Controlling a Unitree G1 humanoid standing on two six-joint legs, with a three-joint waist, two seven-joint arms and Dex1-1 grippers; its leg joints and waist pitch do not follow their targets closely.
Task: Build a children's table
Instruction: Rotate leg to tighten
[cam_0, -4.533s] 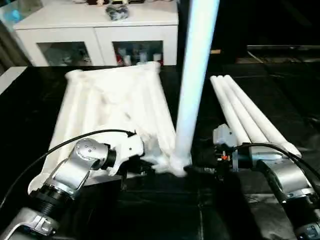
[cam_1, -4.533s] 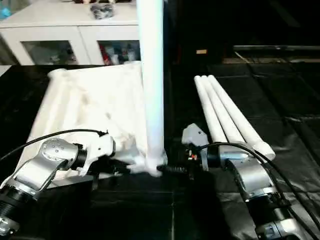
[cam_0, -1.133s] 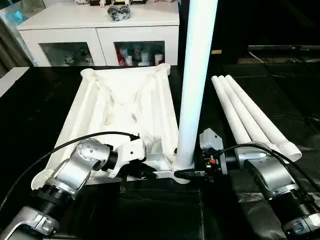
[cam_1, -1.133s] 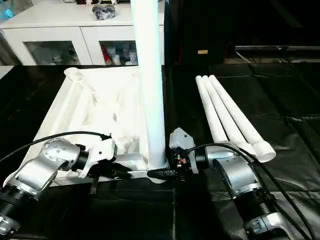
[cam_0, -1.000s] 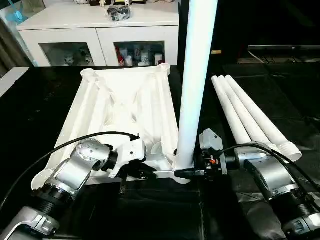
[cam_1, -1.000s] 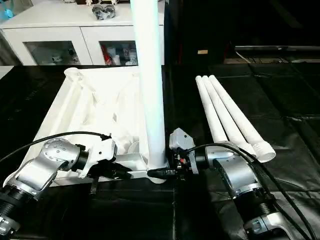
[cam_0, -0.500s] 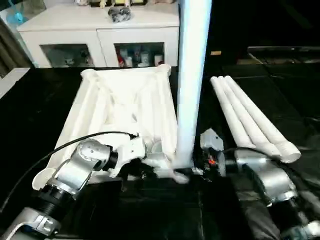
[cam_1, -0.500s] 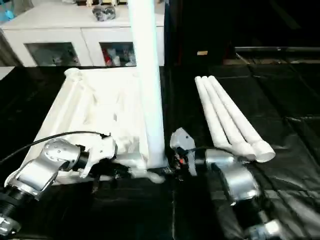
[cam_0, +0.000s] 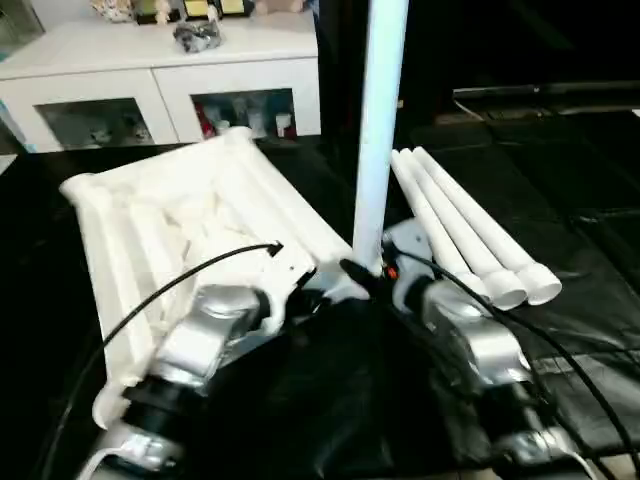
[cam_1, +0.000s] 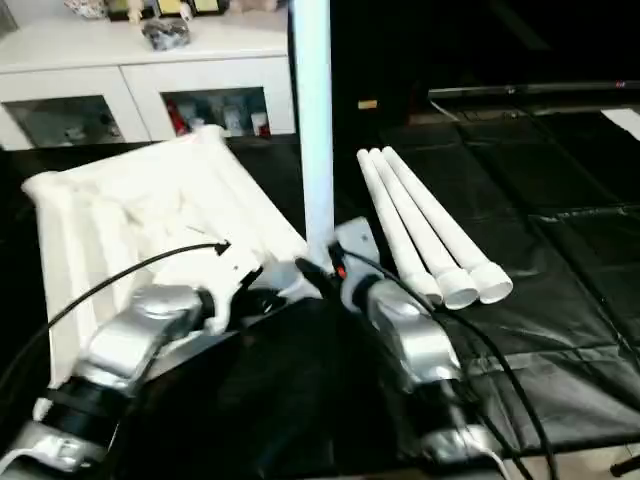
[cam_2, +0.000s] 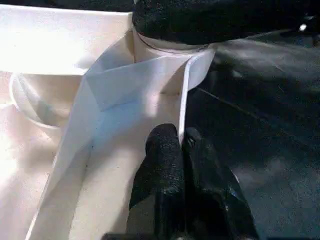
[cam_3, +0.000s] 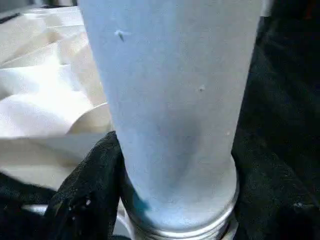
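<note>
Your near corner is crowded, with the upright leg (cam_0: 380, 130) standing in the tabletop (cam_0: 170, 230) corner socket and three spare legs (cam_0: 465, 235) lying just right of it, but you have open black mat (cam_0: 590, 200) farther right to pass through.

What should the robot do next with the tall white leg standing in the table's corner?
Probably keep twisting the upright leg tighter. The right hand wraps its base right where it enters the corner socket, and the left hand pinches the tabletop rim beside it to steady it. Three more legs lie waiting, so letting go seems too soon.
</note>
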